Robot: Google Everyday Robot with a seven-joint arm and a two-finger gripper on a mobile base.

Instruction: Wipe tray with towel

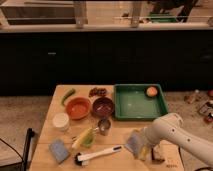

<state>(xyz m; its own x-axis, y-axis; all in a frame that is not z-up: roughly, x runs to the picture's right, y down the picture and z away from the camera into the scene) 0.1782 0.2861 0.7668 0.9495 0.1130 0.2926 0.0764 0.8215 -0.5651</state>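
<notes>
— Where is the gripper (141, 147)?

— Low over the front right part of the wooden table (116, 137), at the end of the white arm that comes in from the lower right. It sits right against the towel (133, 141), a pale grey-blue cloth bunched up on the table top.

— Is it gripping the towel?

— I cannot tell. The arm's wrist and the cloth hide that part.

— And the tray?

— The green tray (131, 102) lies at the table's far right, well apart from the towel and behind it. A round orange fruit (151, 91) rests in its far right corner; the rest of its floor shows bare green.

— What else is on the table?

— Left of the tray, a dark red bowl (103, 106) and an orange bowl (78, 107) stand side by side. Behind them are a green pepper (68, 95) and a small heap of brown pieces (98, 92). In front of the bowls stand a white round container (60, 121) and a small metal cup (104, 126), with a yellow-green ear of corn (84, 138) just beside the cup. Along the front edge lie a blue sponge (59, 150) and a brush with a white handle (98, 154). A small brown object (158, 154) sits just right of the gripper.

— Any labels or writing?

— None that I can read.
</notes>
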